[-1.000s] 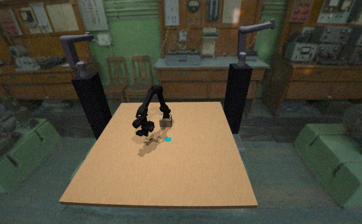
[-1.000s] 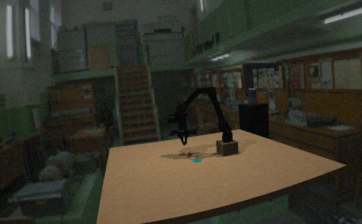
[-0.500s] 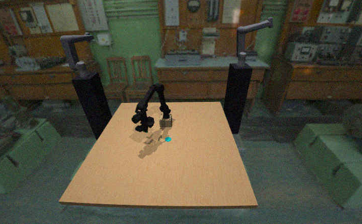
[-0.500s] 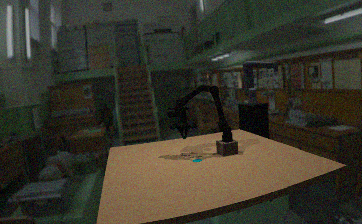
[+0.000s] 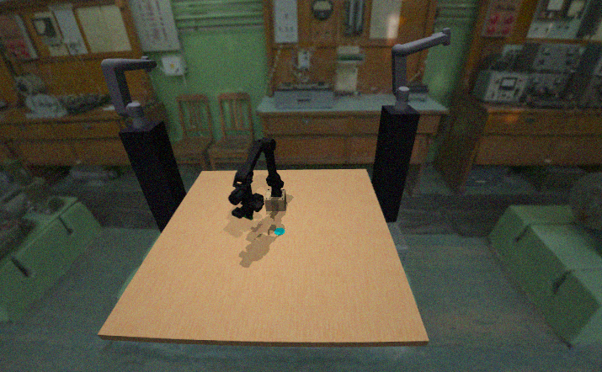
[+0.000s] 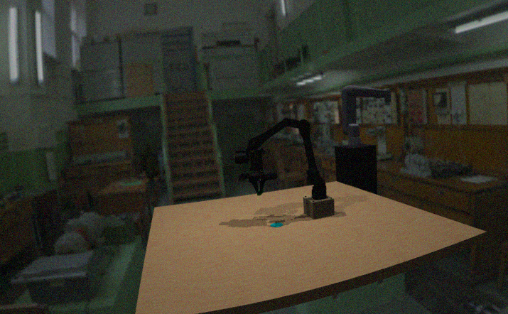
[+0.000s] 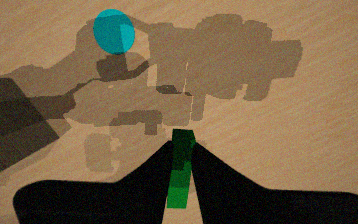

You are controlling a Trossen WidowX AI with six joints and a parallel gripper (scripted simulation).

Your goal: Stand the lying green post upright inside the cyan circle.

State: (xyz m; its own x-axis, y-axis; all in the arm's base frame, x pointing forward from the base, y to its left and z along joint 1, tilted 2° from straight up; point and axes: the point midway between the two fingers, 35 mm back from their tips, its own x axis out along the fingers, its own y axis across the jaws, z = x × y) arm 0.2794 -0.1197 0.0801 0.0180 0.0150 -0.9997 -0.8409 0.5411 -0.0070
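The claw of the black arm is closed on the green post, with 1 finger on each side of it. In the exterior view the 2 fingers point down and come together above the table, and the post is too small and dark there to make out well. The wrist view shows the post between the fingertips, its far part dark and its near part bright green; its exact tilt I cannot tell.

The cyan circle lies flat on the table, apart from the post, which is not standing in it. Shadows cover part of the circle in the wrist view. The arm rises from a box-shaped base on the table, near the circle.

Behind the table, the top view shows 2 black pedestals, each with 1 grey arm on it, and 2 wooden chairs.
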